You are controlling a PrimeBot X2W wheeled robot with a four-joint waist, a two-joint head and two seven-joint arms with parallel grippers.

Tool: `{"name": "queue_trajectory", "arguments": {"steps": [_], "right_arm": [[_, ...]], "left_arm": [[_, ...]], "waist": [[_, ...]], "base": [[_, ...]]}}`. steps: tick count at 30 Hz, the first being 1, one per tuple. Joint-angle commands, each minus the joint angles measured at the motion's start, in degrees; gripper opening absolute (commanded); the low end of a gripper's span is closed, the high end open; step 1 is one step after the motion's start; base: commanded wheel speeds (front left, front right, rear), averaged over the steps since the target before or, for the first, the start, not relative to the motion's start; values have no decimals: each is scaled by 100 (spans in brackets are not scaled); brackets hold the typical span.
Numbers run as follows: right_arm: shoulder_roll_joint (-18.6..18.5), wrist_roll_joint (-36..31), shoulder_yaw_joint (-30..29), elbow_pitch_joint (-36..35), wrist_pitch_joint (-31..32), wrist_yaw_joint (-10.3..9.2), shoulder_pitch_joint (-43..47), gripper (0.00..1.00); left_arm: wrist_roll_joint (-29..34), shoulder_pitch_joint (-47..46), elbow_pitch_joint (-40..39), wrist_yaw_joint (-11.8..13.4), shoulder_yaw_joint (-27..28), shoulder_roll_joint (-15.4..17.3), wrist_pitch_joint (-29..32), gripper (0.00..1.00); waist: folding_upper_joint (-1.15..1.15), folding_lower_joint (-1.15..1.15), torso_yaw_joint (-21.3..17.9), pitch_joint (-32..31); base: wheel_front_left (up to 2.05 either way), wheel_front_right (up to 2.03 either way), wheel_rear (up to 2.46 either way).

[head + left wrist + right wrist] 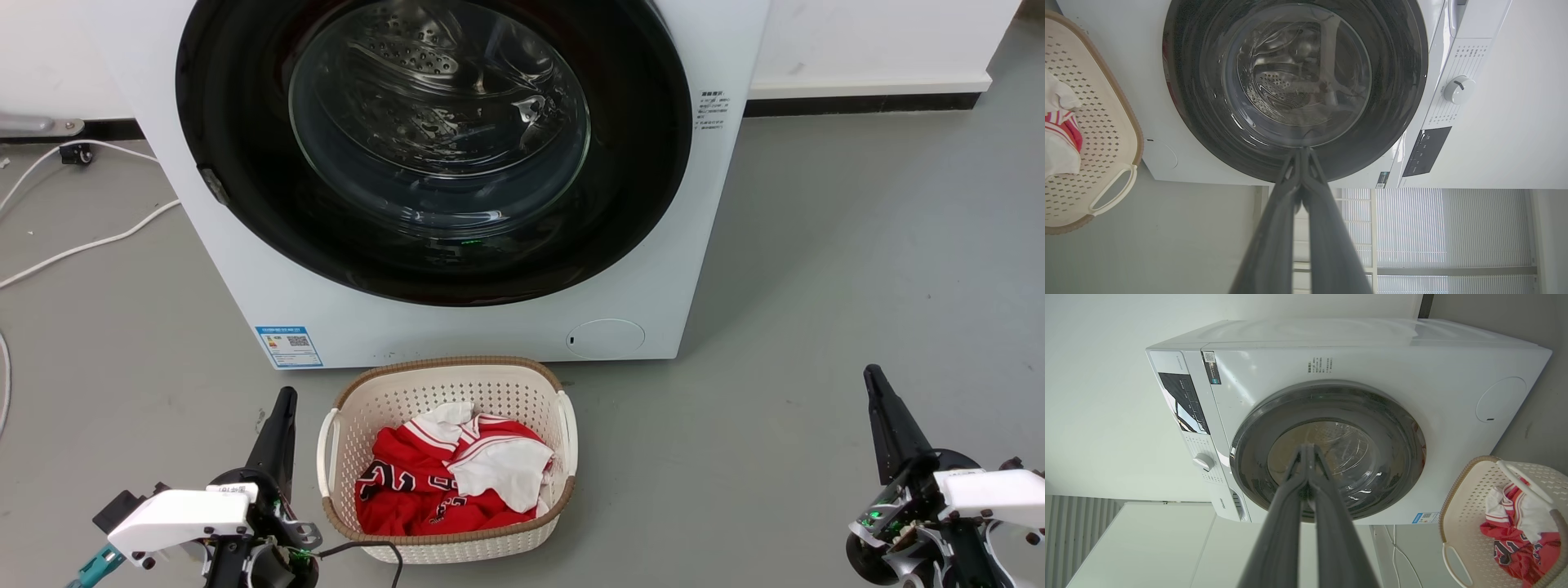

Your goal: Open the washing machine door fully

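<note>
Washing machine door (237, 163) lies shut, flush against the white washing machine (457, 331), its clear glass bowl showing the perforated drum behind. Low down, the left gripper (286, 396) hangs just beside the cream laundry basket (449, 363), fingers pressed together and empty; the right gripper (872, 374) hangs well off to the basket's other side, likewise closed on nothing. Both are apart from the door. A red and white jersey (424, 482) lies crumpled in the basket

bright, even indoor light, sharp pictures
a soft shadow lies on the floor (816, 245) beside the washing machine (457, 335); pale reflections streak the glass of the washing machine door (437, 139); both wrist views bow straight edges towards their borders.
</note>
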Motion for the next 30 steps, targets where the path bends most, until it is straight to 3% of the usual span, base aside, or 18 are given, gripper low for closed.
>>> {"name": "queue_trajectory", "arguments": {"steps": [1,11,12,19,30], "right_arm": [[20,-20,-10,8,15,-2,-68,0],[23,-28,-14,8,21,-2,-69,0],[3,-1,-4,13,-2,1,9,100],[15,-156,-20,58,-138,0,190,100],[17,-1638,71,-496,-439,0,355,100]], "left_arm": [[-10,-32,1,-18,9,-7,12,0],[-11,-32,1,-18,8,-7,13,0],[1,8,15,1,-2,-1,-4,100],[175,156,-12,2,-48,-11,-148,100],[1481,234,-489,197,-188,-8,-452,100]], "waist": [[0,0,0,0],[0,0,0,0],[0,0,0,0],[0,0,0,2],[0,0,-5,16]], "base": [[0,0,0],[0,0,0],[0,0,0],[0,0,0],[0,0,0]]}}
